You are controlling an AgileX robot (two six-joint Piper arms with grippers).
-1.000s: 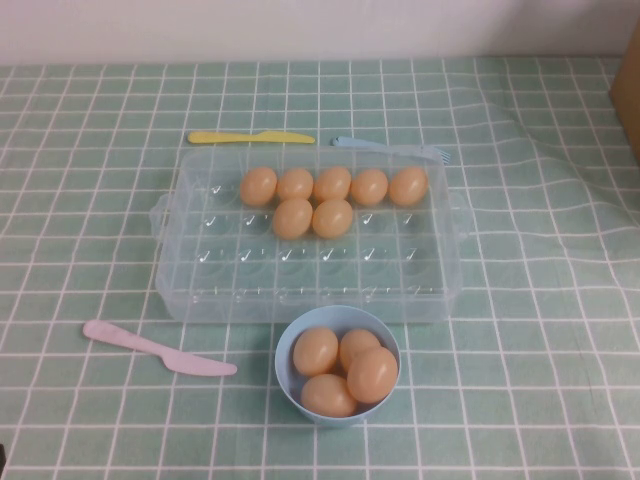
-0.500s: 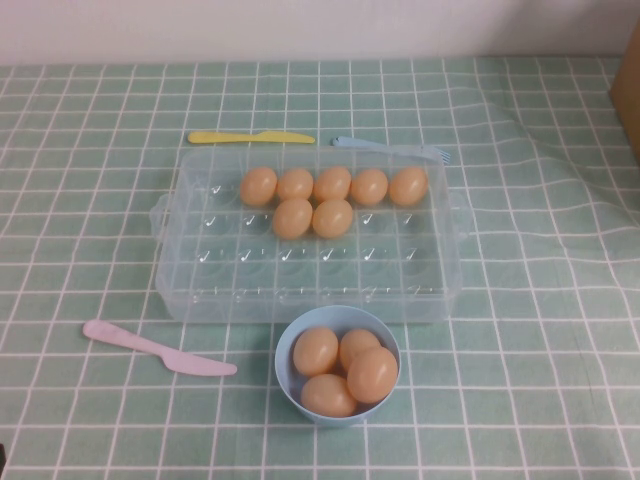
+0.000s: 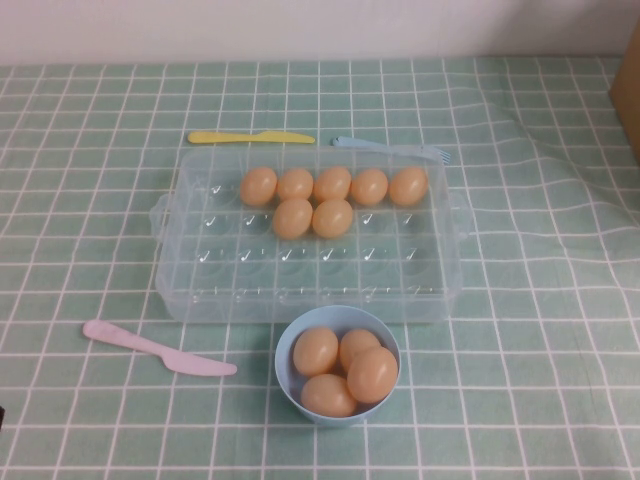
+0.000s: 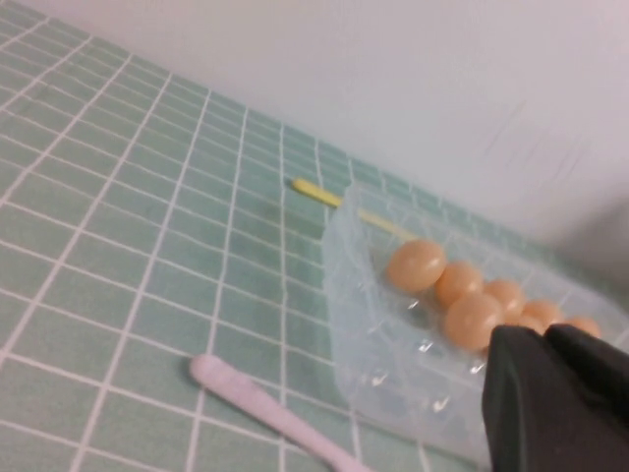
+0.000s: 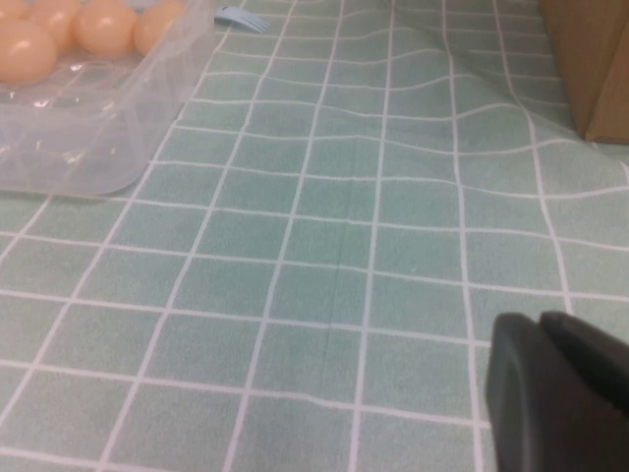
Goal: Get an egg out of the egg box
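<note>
The clear plastic egg box [image 3: 300, 300] lies mid-table with several orange-tan eggs in its far rows; two such eggs sit in the second row. No arm reaches into the high view. In the left wrist view my left gripper [image 4: 543, 334] hangs shut and empty off the near left corner of the egg box [image 4: 383, 364], apart from its eggs [image 4: 416, 265]. My right gripper [image 5: 539, 320] is shut and empty over bare cloth, well to the right of the egg box [image 5: 88, 147].
A light-blue bowl [image 3: 290, 345] with several eggs stands just in front of the box. A pink knife [image 3: 150, 347] lies front left; a yellow knife [image 3: 250, 137] and blue fork [image 3: 390, 148] lie behind. A cardboard box [image 3: 628, 90] is at far right by a cloth ridge.
Nothing on the table has moved. Only a dark sliver at the high view's lower left edge has shifted slightly.
</note>
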